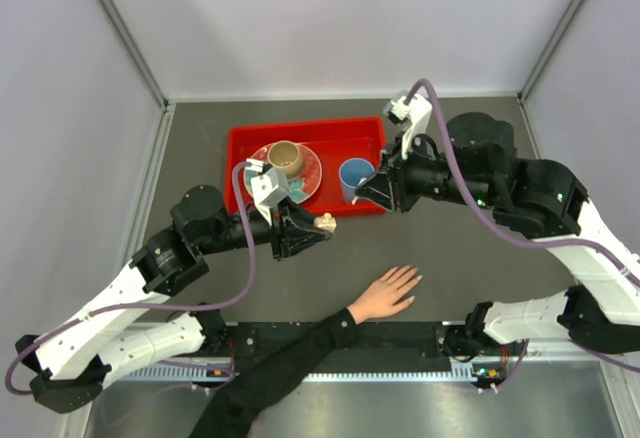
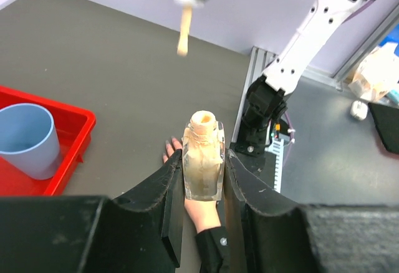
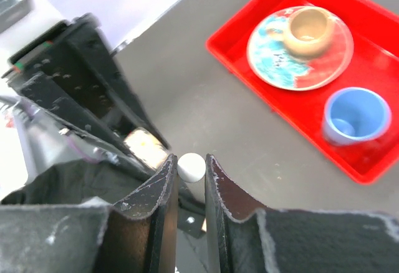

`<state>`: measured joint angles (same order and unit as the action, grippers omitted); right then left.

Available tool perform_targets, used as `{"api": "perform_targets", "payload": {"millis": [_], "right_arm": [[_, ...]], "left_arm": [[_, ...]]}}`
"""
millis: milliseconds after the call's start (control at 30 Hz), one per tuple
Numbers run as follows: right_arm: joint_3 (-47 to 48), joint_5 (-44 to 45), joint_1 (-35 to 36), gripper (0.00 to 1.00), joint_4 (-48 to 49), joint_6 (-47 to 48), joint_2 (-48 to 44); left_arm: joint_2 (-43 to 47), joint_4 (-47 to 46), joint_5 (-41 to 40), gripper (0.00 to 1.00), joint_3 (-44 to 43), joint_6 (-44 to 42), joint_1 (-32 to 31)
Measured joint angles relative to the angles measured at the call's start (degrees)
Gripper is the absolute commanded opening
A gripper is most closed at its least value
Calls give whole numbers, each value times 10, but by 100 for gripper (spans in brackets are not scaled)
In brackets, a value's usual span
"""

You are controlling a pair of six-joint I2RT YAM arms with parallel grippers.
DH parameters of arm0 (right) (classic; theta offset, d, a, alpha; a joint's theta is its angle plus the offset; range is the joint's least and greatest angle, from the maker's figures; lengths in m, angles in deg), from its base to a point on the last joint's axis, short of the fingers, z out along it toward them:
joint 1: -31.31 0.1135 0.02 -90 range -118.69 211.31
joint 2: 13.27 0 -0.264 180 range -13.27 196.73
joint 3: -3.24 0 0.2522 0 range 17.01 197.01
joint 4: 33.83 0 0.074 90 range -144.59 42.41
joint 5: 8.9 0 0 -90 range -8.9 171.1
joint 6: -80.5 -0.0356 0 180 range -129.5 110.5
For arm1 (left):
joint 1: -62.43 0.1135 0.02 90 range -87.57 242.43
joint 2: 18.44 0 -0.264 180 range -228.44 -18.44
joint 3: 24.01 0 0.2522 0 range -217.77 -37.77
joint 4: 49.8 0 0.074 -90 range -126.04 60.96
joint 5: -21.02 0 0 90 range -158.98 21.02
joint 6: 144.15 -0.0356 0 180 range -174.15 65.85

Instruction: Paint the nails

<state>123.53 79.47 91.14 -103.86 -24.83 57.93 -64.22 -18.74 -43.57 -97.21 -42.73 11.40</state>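
The left gripper [image 2: 202,179] is clamping an open bottle [image 2: 204,137] upright, the nails [image 1: 410,278] lying lower down, just past its fingertips. The right gripper [image 3: 191,172] is pinching the brush cap [image 3: 191,164], brush hanging above the bottle.

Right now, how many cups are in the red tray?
2. A tan cup sits on the plate in the left part of the tray, and a blue cup stands to its right. The right wrist view shows no others.
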Motion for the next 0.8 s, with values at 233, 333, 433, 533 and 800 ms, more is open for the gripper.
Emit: {"api": "perform_targets", "payload": {"millis": [233, 333, 433, 533, 800], "right_arm": [[-103, 110, 0, 0, 9, -14, -71], [-174, 147, -7, 0, 13, -28, -100], [-273, 170, -30, 0, 24, -51, -138], [-373, 188, -44, 0, 42, -81, -179], [-573, 216, -77, 0, 89, -170, -282]], "left_arm": [[33, -41, 2, 0, 70, -26, 0], [30, -72, 2, 0, 94, -35, 0], [30, -129, 0, 0, 139, -43, 0], [27, -198, -5, 0, 198, -54, 0], [-66, -404, -30, 0, 287, -71, -1]]}}
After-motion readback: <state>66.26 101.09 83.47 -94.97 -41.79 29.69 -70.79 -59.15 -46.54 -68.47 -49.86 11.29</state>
